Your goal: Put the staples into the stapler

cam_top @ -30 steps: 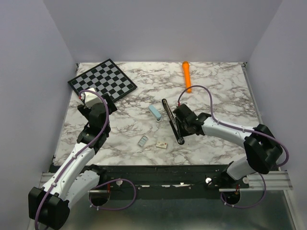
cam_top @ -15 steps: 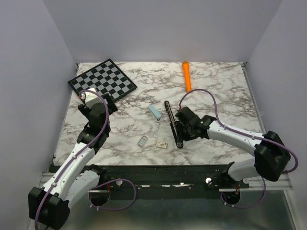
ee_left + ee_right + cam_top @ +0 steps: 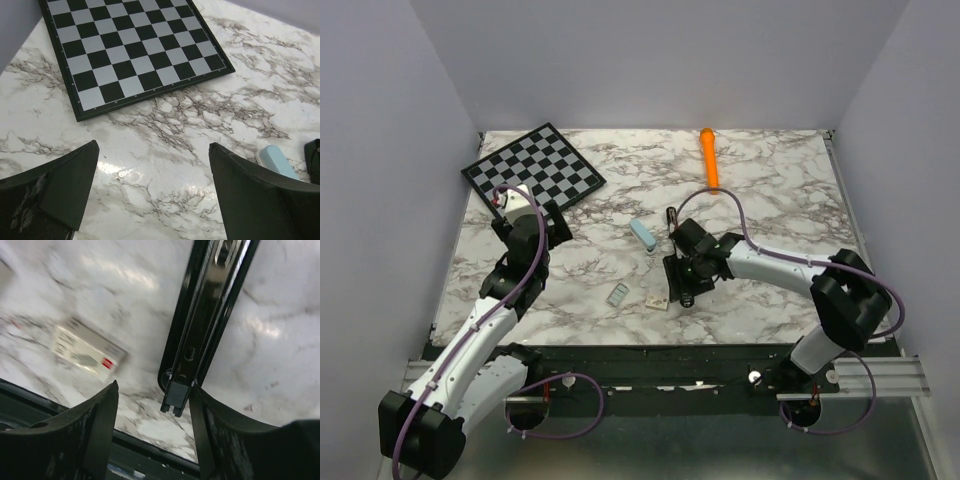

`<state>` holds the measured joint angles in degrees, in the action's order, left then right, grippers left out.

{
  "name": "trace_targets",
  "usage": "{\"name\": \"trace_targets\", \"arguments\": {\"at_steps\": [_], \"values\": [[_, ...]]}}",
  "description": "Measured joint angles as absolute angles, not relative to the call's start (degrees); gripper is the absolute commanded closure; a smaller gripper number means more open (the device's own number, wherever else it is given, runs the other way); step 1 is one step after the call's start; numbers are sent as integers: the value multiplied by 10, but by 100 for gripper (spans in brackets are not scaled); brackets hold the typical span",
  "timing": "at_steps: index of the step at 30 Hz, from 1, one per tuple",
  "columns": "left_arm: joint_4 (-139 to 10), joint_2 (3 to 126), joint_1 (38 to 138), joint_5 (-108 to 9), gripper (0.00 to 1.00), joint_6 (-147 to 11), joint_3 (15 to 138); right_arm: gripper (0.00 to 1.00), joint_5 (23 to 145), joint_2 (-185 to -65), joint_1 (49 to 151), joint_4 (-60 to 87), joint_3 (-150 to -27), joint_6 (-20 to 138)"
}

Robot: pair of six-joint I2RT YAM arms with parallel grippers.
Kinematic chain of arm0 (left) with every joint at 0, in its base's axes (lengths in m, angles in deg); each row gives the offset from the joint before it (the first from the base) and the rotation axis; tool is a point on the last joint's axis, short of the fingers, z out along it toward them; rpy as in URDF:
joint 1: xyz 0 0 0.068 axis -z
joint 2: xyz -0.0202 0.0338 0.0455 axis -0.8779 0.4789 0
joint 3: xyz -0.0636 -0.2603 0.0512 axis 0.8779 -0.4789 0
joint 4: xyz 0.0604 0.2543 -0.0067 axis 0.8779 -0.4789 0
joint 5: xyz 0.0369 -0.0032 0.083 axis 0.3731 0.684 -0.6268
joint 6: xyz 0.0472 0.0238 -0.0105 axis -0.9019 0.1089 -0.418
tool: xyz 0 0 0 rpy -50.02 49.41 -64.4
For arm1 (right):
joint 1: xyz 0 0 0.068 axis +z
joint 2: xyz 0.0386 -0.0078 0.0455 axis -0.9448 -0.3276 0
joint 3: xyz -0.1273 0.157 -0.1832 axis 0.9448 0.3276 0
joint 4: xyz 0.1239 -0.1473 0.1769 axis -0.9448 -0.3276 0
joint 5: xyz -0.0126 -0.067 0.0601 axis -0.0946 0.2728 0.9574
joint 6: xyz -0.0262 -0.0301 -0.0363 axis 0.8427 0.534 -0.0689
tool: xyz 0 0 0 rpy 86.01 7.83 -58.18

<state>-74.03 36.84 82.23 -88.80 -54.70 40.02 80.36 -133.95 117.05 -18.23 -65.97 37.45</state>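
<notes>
Left tool (image 3: pixel 155 172) hung over the desk (image 3: pixel 790 190) with its jaws fully spread and nothing in them. I saw only bare marble between its fingers. Chessboard (image 3: pixel 130 45) lay flat just beyond it, at the back left corner.

Staples (image 3: pixel 618 294) sat flat near the front edge, left of centre, well apart from both tools and untouched. Small white piece (image 3: pixel 657 300) lay just right of them, not touching. Pale blue box (image 3: pixel 642 235) sat further back.

Stapler (image 3: pixel 200 335) lay on the desk just right of those, with its long axis running front to back. I couldn't tell whether the top arm was lifted.

Right tool (image 3: pixel 152 395) sat low over the stapler's near end, jaws parted with one finger on each side of it. Wrist view showed a clear gap to one finger. The other finger was close against the stapler's edge, and I couldn't tell whether it touched. It had no grip on the stapler. That view was blurred.

Orange marker (image 3: pixel 709 158) lay at the back, right of centre, well apart from everything else.
</notes>
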Motion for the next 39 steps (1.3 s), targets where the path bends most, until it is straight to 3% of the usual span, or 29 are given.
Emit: {"name": "trace_targets", "arguments": {"at_steps": [9, 10, 12, 14, 22, 27, 34, 39], "values": [[-803, 375, 822, -796, 1, -541, 434, 34, 808, -1381, 1156, -135, -782, 400], [-808, 377, 822, -785, 2, -539, 437, 26, 803, -1377, 1147, -134, -785, 403], [-817, 387, 827, -753, 2, -534, 443, 23, 787, -1368, 1122, -132, -791, 406], [-824, 400, 841, -729, 2, -530, 446, 0, 757, -1363, 1099, -131, -805, 415], [-826, 478, 992, -676, 2, -517, 459, 1, 730, -1372, 1008, -105, -861, 445], [-816, 527, 1051, -668, 2, -520, 461, 7, 759, -1412, 914, -101, -864, 413], [-789, 613, 1101, -660, 10, -546, 489, 18, 813, -1509, 876, -111, -917, 356], [-769, 674, 1108, -651, 21, -556, 505, 20, 839, -1560, 875, -115, -955, 334]]}}
